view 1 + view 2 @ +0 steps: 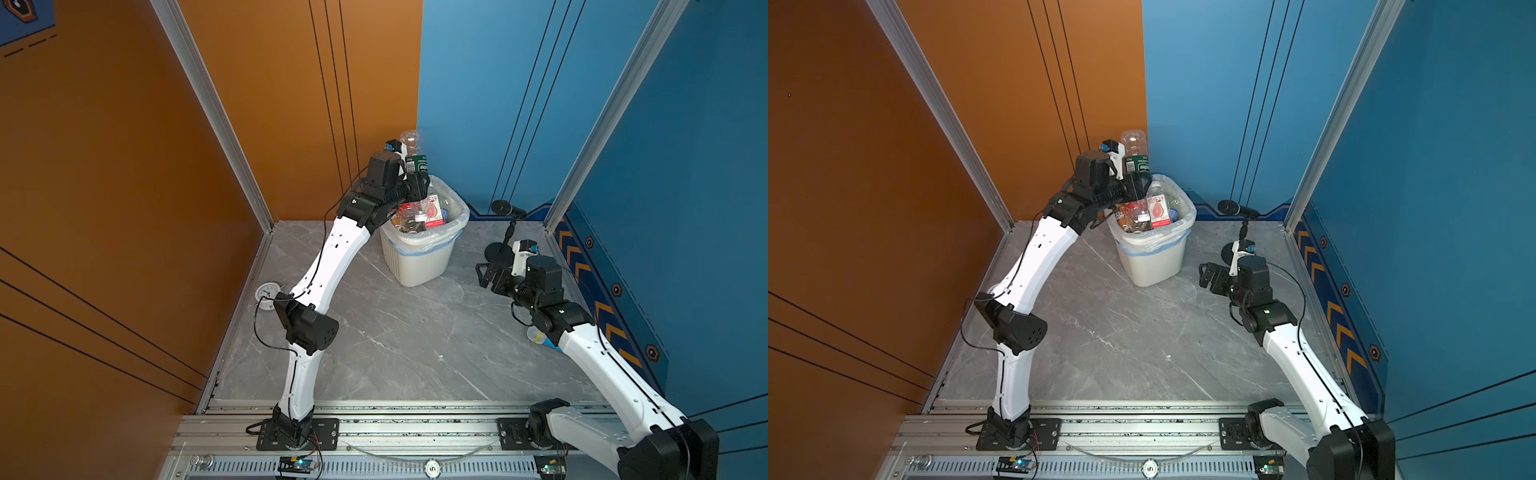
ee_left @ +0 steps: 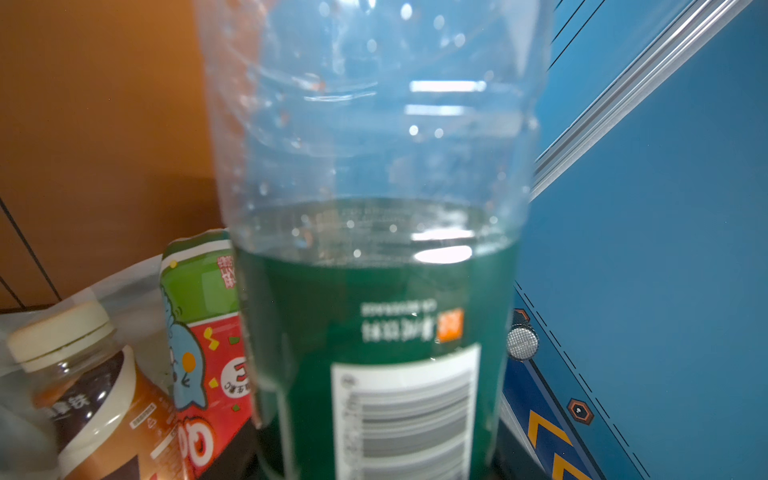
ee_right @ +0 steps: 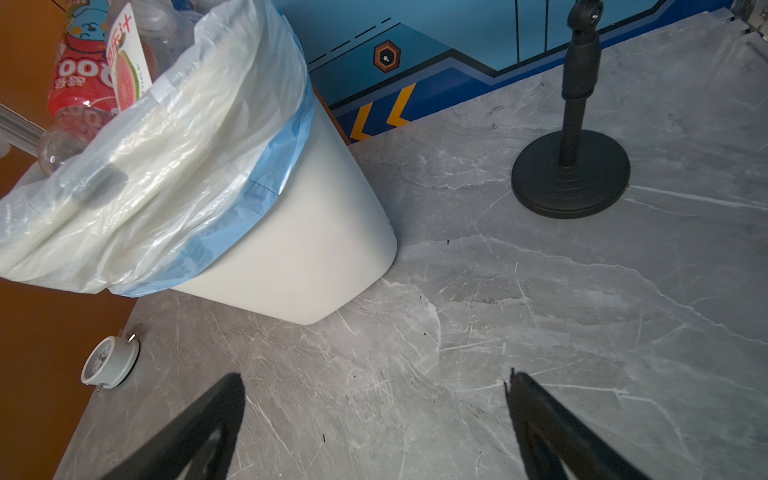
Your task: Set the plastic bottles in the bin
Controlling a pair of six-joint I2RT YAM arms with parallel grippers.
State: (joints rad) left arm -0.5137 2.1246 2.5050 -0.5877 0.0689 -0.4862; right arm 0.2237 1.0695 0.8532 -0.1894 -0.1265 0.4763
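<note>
Table front: no bottle shows plainly on the grey table [image 1: 415,353] in either top view (a pale-and-blue object [image 1: 538,336] peeks out from under the right arm, too hidden to name).
Clock: a small white alarm clock [image 1: 266,293] lies at the table's left edge and is no part of the task.
Right gripper: the right gripper [image 3: 374,374] hovers well above bare table, its jaws spread wide with nothing between them, well apart from the bin.
Bin: the white bin [image 1: 419,262] stands toward the back corner, with its bag liner folded over the rim.
Heap: the binned bottles [image 1: 417,216] reach the rim and rise above it. A red-labelled bottle [image 2: 208,353] and a brown capped bottle [image 2: 79,374] stick up at the top.
Left gripper: the left gripper [image 1: 419,176] is raised over the bin's far-left rim.
Held bottle: a clear bottle with a green label [image 2: 374,166] stands between the left jaws, seemingly cap-down. Whether they clamp it or have gone slack cannot be told.
Handling: the clear bottle looks empty, so it is probably very light. Its thin, smooth wall would likely dent under a hard squeeze and slip under a weak one.
Hold: the labelled waist seems the stiffest place to grip.
Risk: on so full a heap, a light bottle may bounce or roll off the rim.
</note>
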